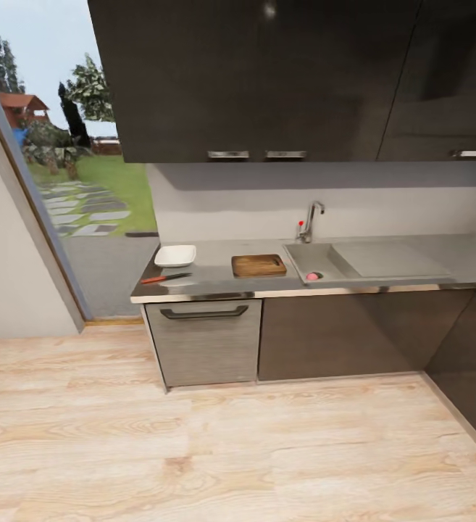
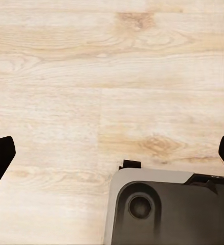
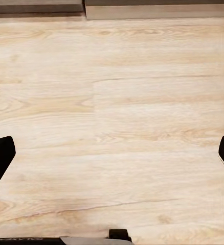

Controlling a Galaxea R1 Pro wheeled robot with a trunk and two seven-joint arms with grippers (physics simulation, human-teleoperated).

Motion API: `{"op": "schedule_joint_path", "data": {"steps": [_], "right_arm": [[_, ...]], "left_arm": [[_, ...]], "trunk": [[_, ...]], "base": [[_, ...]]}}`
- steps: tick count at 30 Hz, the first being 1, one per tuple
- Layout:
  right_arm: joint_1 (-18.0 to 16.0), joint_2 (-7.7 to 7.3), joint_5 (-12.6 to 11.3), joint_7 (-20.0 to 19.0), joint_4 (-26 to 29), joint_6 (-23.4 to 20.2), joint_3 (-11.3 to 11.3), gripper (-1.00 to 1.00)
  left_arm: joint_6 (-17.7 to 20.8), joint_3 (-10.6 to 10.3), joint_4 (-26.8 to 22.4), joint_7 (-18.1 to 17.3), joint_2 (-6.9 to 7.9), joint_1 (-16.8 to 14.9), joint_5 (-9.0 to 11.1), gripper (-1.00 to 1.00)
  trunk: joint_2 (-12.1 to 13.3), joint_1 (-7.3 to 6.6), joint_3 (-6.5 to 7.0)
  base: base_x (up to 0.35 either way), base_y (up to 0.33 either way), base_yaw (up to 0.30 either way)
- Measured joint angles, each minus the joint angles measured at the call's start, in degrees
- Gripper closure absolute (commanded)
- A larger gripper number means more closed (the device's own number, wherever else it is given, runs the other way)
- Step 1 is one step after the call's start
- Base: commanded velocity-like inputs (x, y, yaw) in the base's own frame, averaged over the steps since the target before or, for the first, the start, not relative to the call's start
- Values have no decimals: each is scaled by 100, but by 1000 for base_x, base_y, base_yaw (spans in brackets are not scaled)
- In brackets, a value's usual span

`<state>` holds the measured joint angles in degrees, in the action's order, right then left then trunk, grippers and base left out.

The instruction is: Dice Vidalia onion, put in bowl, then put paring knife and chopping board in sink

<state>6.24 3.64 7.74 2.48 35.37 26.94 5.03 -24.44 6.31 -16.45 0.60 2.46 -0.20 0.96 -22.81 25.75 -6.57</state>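
Pale wood planking, the floor, spreads across the room and lies directly beneath both claws. In the left wrist view the left gripper hangs over these boards with its two dark fingertips far apart, released and holding nothing; part of the robot's grey and black base sits on the floor under it. In the right wrist view the right gripper is likewise spread wide and empty above the planks, with the foot of the cabinets at the far edge of its sight.

Well ahead of both claws, dark upper cupboards hang over the grey countertop, which tops the lower cabinets and a drawer with a dark bar handle. A glass door beyond the counter's left end gives onto a lawn and trees.

The sink is set into the counter on the right-hand claw's side, its chrome tap behind it. The chopping board lies just beside the basin. The bowl sits nearer the counter's left end, the paring knife in front of it at the edge. The Vidalia onion rests in the basin's near corner, far out of either claw's reach.
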Motion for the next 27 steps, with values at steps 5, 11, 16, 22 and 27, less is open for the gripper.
{"op": "schedule_joint_path", "data": {"steps": [5, 11, 16, 22, 27], "right_arm": [[0, 4, 0, 0, 0, 1, -1, -100], [0, 3, 1, -1, 0, 0, -3, -100], [0, 3, 0, -1, 0, 1, -3, -100], [0, 8, 3, 0, 0, 2, -7, -100], [0, 8, 3, -1, 0, 4, -11, -100]], "left_arm": [[-2, 0, 0, 0, 0, -1, 0, -100], [1, 0, 1, -2, 0, -3, 0, -100], [1, 0, -3, -2, 0, -4, 0, -100], [-1, 0, -2, -3, 0, -3, 0, -100], [-6, 0, -3, -3, 0, -3, 0, -100]], "trunk": [[0, 0, 0], [0, 0, 0], [0, 0, 0], [0, 0, 0], [0, 0, 0]], "base": [[0, -320, 0], [0, -320, 0], [0, -320, 0], [0, -320, 0], [0, -320, 0]]}}
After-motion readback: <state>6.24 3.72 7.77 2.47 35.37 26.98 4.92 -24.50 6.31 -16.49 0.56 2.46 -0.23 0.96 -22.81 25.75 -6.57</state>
